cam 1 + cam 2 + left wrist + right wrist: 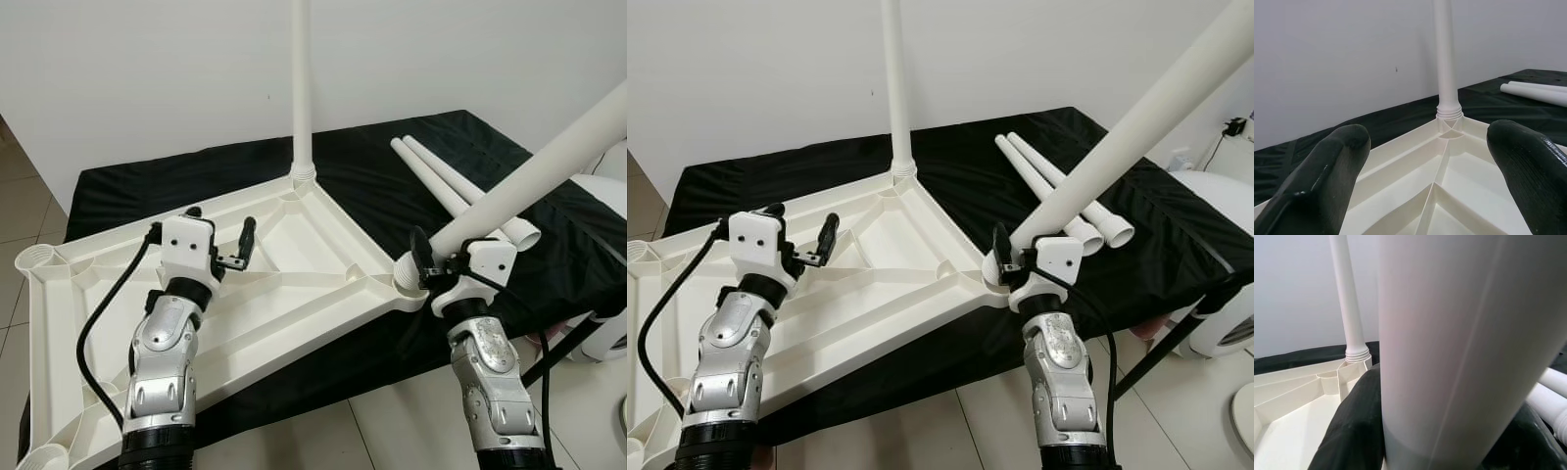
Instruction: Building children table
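Note:
A white plastic tabletop [294, 284] lies upside down on a black-covered surface. One white leg [302, 88] stands upright in its far corner socket. My right gripper [438, 262] is shut on a second white leg [549, 166], which leans up to the right with its lower end at the near right corner socket [405, 274]. My left gripper [220, 240] hovers open over the tabletop's ribbed underside, nothing between its fingers [1327, 181]. Two more white legs [456, 191] lie side by side on the black cloth to the right.
The black cloth [392, 157] covers the work surface against a white wall. Empty corner sockets [37, 259] sit at the tabletop's left end. A white rounded object [1225, 323] stands at the far right on the tiled floor [323, 436].

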`<state>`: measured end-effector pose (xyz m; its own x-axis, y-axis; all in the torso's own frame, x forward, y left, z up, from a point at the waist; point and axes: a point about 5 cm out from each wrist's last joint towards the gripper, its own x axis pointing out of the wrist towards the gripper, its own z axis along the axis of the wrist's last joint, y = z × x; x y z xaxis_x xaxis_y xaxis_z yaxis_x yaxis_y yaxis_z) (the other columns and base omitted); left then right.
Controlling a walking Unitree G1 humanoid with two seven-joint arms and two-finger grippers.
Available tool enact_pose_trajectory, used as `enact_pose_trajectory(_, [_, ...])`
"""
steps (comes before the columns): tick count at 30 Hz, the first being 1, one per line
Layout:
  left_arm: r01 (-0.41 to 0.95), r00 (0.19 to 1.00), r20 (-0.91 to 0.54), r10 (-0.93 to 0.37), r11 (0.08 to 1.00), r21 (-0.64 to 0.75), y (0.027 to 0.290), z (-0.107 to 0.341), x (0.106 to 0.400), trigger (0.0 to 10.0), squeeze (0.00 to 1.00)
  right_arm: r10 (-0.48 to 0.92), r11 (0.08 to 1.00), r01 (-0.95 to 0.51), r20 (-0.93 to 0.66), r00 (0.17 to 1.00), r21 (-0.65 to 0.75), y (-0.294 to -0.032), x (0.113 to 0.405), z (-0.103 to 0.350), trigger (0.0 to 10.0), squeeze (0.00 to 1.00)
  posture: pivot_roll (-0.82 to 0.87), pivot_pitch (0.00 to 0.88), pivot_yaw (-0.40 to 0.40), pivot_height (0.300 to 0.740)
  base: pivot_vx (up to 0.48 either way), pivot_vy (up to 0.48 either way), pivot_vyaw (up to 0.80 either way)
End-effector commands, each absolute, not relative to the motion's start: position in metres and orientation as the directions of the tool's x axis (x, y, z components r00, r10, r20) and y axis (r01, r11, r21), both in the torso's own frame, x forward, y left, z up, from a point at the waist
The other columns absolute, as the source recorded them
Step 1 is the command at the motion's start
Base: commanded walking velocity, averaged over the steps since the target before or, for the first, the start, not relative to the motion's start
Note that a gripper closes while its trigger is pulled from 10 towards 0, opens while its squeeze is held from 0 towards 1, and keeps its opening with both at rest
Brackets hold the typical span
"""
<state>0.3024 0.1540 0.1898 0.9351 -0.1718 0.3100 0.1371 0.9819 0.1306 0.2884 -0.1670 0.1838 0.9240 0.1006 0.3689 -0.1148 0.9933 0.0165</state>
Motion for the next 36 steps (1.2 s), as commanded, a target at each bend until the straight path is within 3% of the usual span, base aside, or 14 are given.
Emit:
enact_pose_trajectory(1, [-0.018, 0.948, 0.318, -0.01, 0.996, 0.085, 0.1625, 0.187, 0.3015, 10.0, 0.0, 0.105, 0.993, -0.12, 0.377, 0.92, 0.017, -0.1669, 0.2887, 0.1845, 10.0, 0.0, -0.07, 0.032, 0.041, 0.74, 0.0, 0.0, 0.0])
enact_pose_trajectory(36, [0.053, 0.956, 0.286, -0.061, 0.998, 0.036, 0.1612, 0.1809, 0.2978, 10.0, 0.0, 0.118, 0.992, -0.129, 0.371, 0.921, 0.004, -0.1665, 0.2911, 0.1849, 10.0, 0.0, -0.07, 0.037, 0.036, 0.74, 0.0, 0.0, 0.0])
